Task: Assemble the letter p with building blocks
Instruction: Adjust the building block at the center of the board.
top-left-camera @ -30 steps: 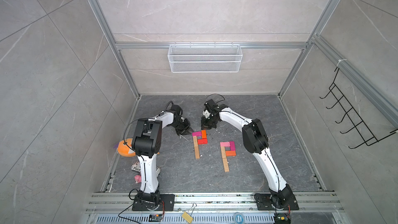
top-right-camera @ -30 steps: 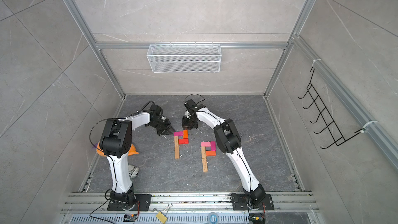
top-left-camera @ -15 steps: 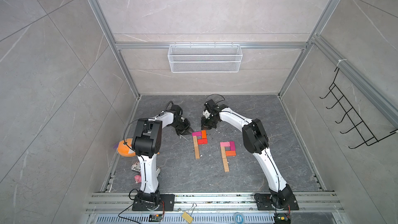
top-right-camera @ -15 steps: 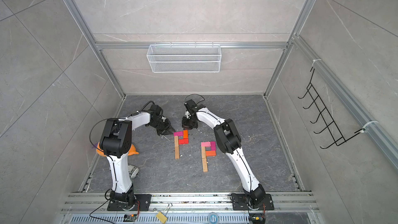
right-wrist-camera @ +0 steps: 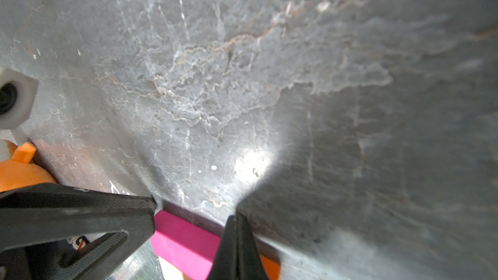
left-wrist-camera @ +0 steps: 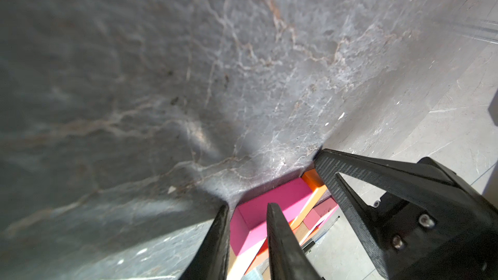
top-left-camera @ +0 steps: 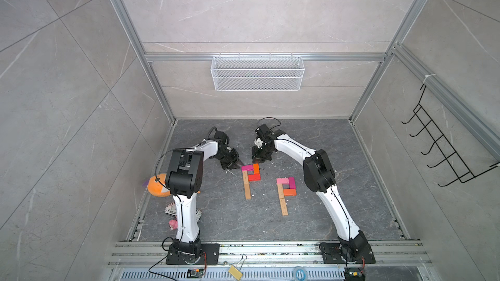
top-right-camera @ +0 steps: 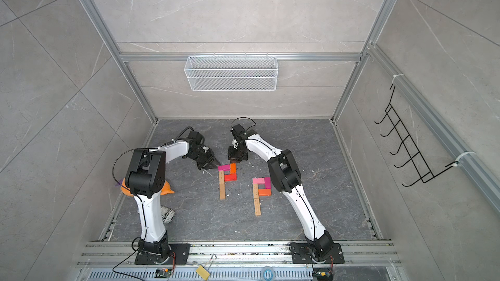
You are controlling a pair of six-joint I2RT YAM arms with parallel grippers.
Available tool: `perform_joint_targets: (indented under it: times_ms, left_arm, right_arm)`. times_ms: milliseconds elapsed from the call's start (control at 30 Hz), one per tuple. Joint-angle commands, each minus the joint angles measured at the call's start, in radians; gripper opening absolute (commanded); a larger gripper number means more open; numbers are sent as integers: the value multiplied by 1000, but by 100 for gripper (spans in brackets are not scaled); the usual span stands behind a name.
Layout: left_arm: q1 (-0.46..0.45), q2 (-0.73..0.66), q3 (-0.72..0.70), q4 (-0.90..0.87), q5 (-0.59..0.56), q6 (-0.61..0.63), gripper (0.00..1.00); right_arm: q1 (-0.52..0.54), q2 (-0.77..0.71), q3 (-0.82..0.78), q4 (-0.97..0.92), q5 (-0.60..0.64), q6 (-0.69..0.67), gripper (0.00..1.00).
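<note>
1. In both top views I saw two flat figures on the dark grey veined desk (top-left-camera: 216, 220). The first letter P (top-left-camera: 246, 185) lay between the two arms, and the second letter P (top-left-camera: 282, 198) lay nearer the right arm, clear of both hands.
2. The first had a tan wooden stem (top-right-camera: 222, 189), a magenta rectangular block (top-right-camera: 223, 167) across its top, an orange block (top-right-camera: 233, 168) down the side and a red block (top-right-camera: 230, 177) closing the loop, all touching.
3. From above, my left hand (top-left-camera: 240, 163) met the magenta block's outer end, but its finger gap was too small to read there.
4. The left wrist view supplied it: the fingers (left-wrist-camera: 218, 238) stood slightly apart with that block's end showing between them. I could not tell whether they pinched it.
5. The same view caught my right hand (left-wrist-camera: 320, 160) at the orange block's far end.
6. The right wrist view showed the right hand's fingers pressed together into one wedge, clamped on nothing, with the tip at the magenta block's edge. It also showed an orange plush fish (right-wrist-camera: 18, 173), which the left arm half hid from above.
</note>
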Motion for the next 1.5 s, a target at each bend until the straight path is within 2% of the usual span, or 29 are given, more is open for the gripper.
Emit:
perform_joint_targets:
  times_ms: [0,333,433,500,567,633,667,700,733,767,800,900,1033,1167,1267,1367,1467]
  left_arm:
    - [10,20,30,4,15,-22,29]
    - [34,-106,-14,64,58,-49,30]
    - [34,-161,-42,61,52,-46,30]
    - [34,-199,-61,57,46,-39,30]
    - [34,-236,-78,45,37,-25,30]
    - [34,-286,-93,31,28,-10,30]
    - [35,-305,-98,19,22,0,30]
    - [36,-332,-103,6,16,16,30]
    - [36,-356,-110,-7,9,32,30]
    - [36,-384,-120,-20,-1,53,30]
    - [36,-415,-132,-27,-12,67,30]
    - [37,-481,-167,-43,-26,98,31]
    - [37,-521,-200,-53,-20,117,31]
    - [37,-533,-221,-71,-49,142,31]
    - [37,-530,-234,-48,-28,136,31]
    - [37,-519,-228,-53,-25,138,31]
    - [37,-518,-232,-49,-20,138,31]
  right_arm:
    - [11,84,-7,-92,50,3,7]
    - [8,139,108,-160,47,6,7]
    - [7,164,194,-194,37,-2,8]
    - [7,206,318,-261,40,-10,8]
    - [8,296,549,-379,43,-18,9]
    - [5,459,950,-527,24,1,9]
    - [-7,404,831,-479,-19,1,10]
    - [-11,370,777,-463,1,-1,10]
    - [-11,376,815,-496,38,-11,10]
    - [-12,417,936,-561,54,-20,10]
    - [-19,398,901,-558,35,-31,9]
    - [-20,381,956,-606,85,-61,8]
    - [-28,343,961,-600,84,-58,8]
    - [-27,319,962,-633,201,-74,6]
    - [-20,278,962,-640,266,-99,5]
    - [-23,187,962,-637,319,-147,7]
    - [-32,80,962,-618,301,-232,11]
